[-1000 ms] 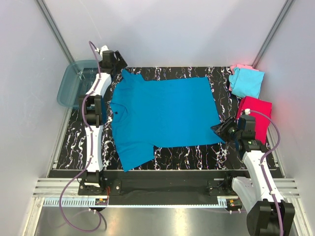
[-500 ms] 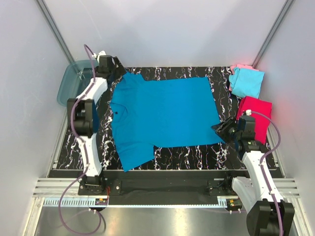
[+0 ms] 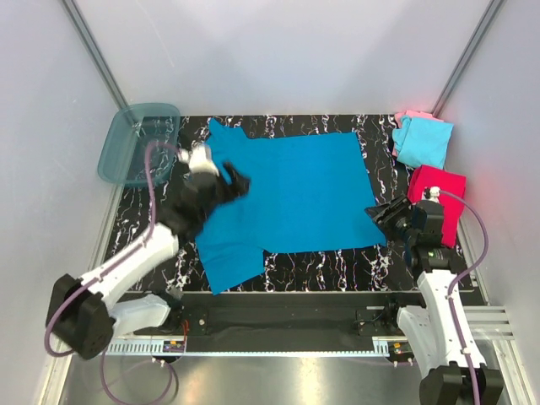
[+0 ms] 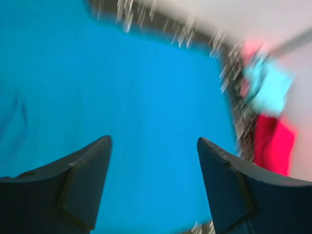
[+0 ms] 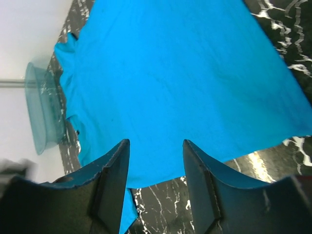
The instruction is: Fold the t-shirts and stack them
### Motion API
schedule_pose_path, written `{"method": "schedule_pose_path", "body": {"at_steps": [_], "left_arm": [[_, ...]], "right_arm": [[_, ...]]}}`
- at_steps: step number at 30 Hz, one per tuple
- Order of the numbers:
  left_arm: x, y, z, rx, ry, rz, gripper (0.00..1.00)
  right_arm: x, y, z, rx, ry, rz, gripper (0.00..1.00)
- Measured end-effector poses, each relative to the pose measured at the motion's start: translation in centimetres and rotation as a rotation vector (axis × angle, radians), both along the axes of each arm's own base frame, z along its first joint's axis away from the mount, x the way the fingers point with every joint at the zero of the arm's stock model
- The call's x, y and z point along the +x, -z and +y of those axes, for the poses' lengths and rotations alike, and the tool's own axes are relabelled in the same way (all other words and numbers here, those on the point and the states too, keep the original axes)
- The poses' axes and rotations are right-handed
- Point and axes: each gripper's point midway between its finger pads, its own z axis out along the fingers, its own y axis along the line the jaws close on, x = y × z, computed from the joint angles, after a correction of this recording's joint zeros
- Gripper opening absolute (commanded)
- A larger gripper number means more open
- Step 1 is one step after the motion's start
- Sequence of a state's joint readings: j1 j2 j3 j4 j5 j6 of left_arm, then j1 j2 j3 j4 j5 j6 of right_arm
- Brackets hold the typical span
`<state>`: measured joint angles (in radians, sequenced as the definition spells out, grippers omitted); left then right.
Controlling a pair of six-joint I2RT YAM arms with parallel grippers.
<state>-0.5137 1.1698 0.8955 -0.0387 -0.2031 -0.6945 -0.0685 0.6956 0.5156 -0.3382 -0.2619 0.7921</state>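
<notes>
The large teal-blue t-shirt [image 3: 291, 194] lies spread flat across the black marbled tabletop [image 3: 337, 270], collar to the left. The left tool [image 4: 153, 141] hovers over its collar end, spread wide and empty. The right tool [image 5: 156, 142], likewise wide and empty, hangs by the shirt's near right corner. A light cyan t-shirt [image 3: 423, 142] atop a pale pink t-shirt [image 3: 410, 114], and a magenta-red t-shirt [image 3: 439, 196], lie folded at the right edge. A teal tub [image 3: 135, 143] stands far left.
</notes>
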Motion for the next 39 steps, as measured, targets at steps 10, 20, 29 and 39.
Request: {"method": "schedule_pose_path", "body": {"at_steps": [10,20,29,39], "left_arm": [[-19.4,17.1,0.2,0.139,0.11,0.238,0.71],[-22.1,19.7,3.5,0.265,0.016,0.243,0.7],[-21.3,18.1,4.4,0.268,-0.071,0.186,0.73],[-20.1,14.5,5.6,0.143,-0.084,0.096,0.82]], "right_arm": [[0.2,3.0,-1.3,-0.021,0.072,0.089,0.56],[0.3,6.0,-2.7,-0.055,0.139,0.172,0.57],[-0.7,10.2,-4.6,-0.038,0.245,0.321,0.57],[-0.3,9.4,-4.8,-0.022,0.256,0.286,0.57]]}}
